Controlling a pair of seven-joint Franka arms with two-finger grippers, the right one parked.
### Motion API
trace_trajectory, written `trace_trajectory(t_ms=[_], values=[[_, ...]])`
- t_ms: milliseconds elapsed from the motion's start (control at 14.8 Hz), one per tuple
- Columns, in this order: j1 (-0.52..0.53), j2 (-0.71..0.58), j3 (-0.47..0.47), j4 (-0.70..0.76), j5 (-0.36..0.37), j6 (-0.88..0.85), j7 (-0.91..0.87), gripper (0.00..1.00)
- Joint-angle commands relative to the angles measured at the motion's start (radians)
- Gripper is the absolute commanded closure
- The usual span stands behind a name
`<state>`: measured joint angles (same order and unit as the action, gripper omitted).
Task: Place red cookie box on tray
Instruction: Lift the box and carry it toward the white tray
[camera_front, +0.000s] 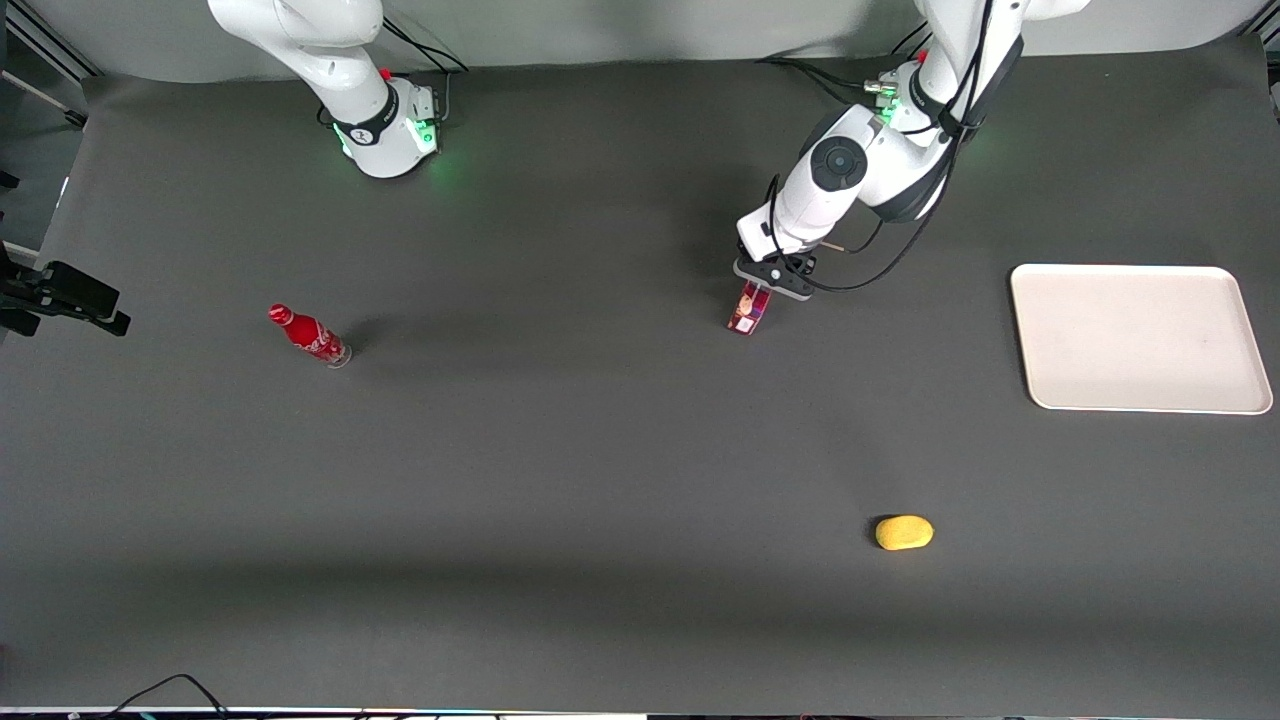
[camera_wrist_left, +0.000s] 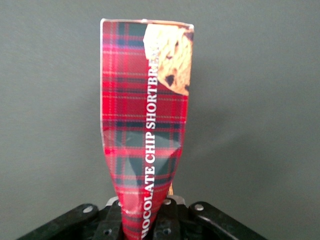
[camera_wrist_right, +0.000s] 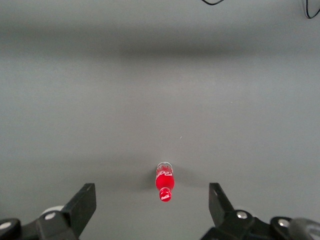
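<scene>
The red cookie box (camera_front: 748, 309) (camera_wrist_left: 145, 125), tartan-patterned with a cookie picture and white lettering, hangs lengthwise from my left gripper (camera_front: 768, 285) (camera_wrist_left: 144, 220). The gripper is shut on one end of the box, and the cardboard is pinched and creased there. Box and gripper are lifted above the dark table, roughly mid-table. The off-white tray (camera_front: 1140, 338) lies flat toward the working arm's end of the table, well apart from the box and with nothing on it.
A small red bottle (camera_front: 310, 335) (camera_wrist_right: 164, 183) lies on its side toward the parked arm's end of the table. A yellow oval object (camera_front: 904, 532) rests nearer the front camera than the tray. Black cables (camera_front: 900, 250) hang beside the working arm.
</scene>
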<state>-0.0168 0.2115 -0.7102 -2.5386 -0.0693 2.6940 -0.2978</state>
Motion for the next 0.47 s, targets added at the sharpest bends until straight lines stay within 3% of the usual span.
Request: trace_trajectory(t_ms=[0, 270, 405], values=[[0.023, -0.128, -0.002, 0.134, 0.005, -0.274, -0.046, 1.00], [0.075, -0.188, 0.017, 0.320, -0.003, -0.455, -0.043, 1.00], [0.078, -0.195, 0.092, 0.446, -0.003, -0.584, -0.029, 1.00]])
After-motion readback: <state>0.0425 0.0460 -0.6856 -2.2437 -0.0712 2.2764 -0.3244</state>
